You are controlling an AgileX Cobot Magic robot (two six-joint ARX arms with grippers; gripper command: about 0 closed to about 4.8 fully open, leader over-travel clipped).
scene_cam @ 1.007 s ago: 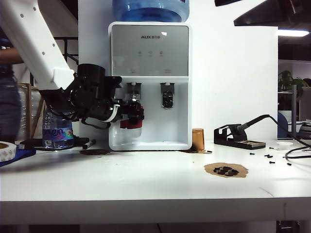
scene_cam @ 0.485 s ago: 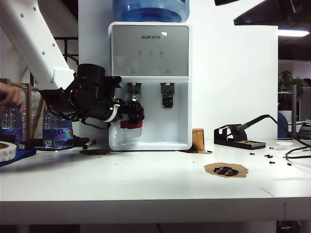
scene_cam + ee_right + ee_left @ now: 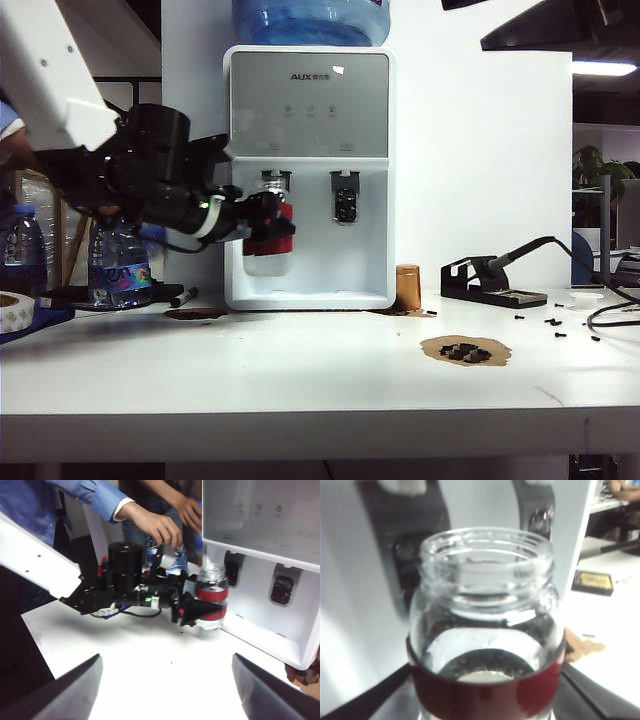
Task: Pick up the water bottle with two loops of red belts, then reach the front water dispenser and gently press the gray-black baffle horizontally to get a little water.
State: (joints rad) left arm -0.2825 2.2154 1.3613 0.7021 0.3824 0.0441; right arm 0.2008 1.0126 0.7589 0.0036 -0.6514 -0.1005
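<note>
water bottle [image 3: 266,232]: clear glass, two dark-red bands
water dispenser [image 3: 309,175]: white body, silver-grey front panel
water jug [image 3: 310,20]: blue
gray-black baffle [image 3: 274,187]: dark grey-black
left tool [image 3: 272,228]: black, on a white arm
right tool [image 3: 165,690]: dark grey fingers
desk [image 3: 300,370]: white, brown stains
plastic bottle [image 3: 118,262]: clear, blue label with pink
cup [image 3: 407,287]: copper-brown
person's sleeve [image 3: 85,492]: blue, white cuff
</note>
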